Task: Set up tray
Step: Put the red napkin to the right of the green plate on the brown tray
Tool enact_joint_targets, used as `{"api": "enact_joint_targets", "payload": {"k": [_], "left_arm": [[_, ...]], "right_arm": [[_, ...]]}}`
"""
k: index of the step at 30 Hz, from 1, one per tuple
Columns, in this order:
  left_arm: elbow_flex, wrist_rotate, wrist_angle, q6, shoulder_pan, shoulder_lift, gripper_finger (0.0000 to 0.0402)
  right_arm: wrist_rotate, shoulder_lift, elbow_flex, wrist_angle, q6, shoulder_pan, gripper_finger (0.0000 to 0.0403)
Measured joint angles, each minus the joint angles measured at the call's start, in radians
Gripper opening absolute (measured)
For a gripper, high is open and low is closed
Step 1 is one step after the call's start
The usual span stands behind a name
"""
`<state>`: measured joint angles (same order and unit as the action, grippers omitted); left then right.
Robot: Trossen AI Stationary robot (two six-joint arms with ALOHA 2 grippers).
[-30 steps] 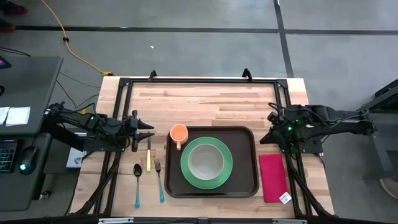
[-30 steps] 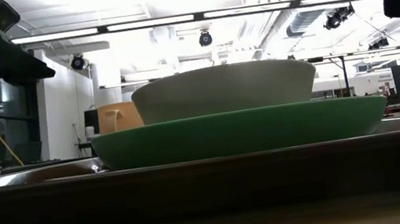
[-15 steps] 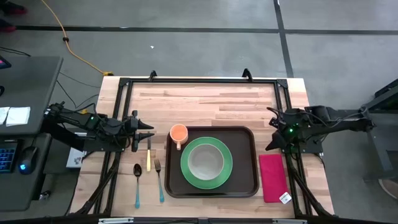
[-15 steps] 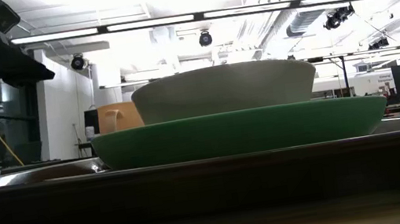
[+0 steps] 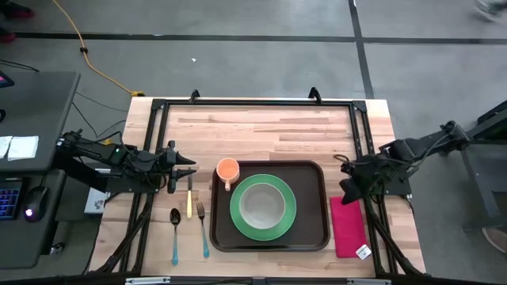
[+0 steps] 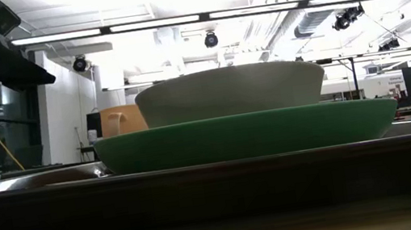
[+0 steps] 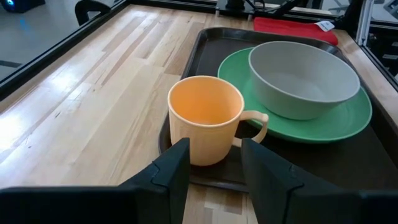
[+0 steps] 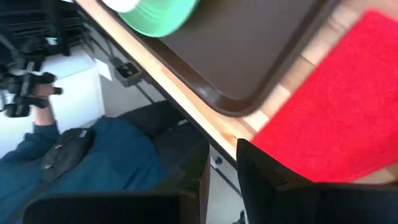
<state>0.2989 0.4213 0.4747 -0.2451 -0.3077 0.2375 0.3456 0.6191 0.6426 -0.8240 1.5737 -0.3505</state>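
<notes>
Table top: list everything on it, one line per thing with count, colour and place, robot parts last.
tray: one, dark brown, centre of the table's near half.
plate: one, green, in the tray's middle.
bowl: one, grey, on the plate.
mug: one, orange, on the tray's far left corner, over its rim.
napkin: one, red-pink, on the table right of the tray.
knife: one, yellow handle, left of the tray.
fork: one, blue handle, between knife and tray.
spoon: one, blue handle, leftmost.
left gripper: dark, open, left of the mug.
right gripper: dark, nearly shut, above the napkin's far end.
</notes>
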Motion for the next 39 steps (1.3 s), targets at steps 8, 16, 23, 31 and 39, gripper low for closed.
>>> {"api": "enact_joint_targets", "payload": {"k": [8,16,23,31,39], "left_arm": [[0.0,0.001,0.01,0.003,0.0,0.0,0.0172],[0.0,0.002,0.026,0.004,0.0,0.0,0.0172],[0.0,0.001,0.031,0.004,0.0,0.0,0.0172],[0.0,0.0,0.051,0.0,0.0,0.0,0.0172],[0.0,-0.001,0.052,0.0,0.0,0.0,0.0172]], "right_arm": [[-0.117,0.087,0.0,0.089,0.136,-0.128,0.0058],[-0.18,0.183,0.0,0.157,0.261,-0.242,0.0058],[-0.184,0.281,0.0,0.18,0.313,-0.295,0.0058],[-0.172,0.394,0.0,0.201,0.332,-0.299,0.0058],[-0.173,0.493,0.0,0.199,0.338,-0.299,0.0058]]}}
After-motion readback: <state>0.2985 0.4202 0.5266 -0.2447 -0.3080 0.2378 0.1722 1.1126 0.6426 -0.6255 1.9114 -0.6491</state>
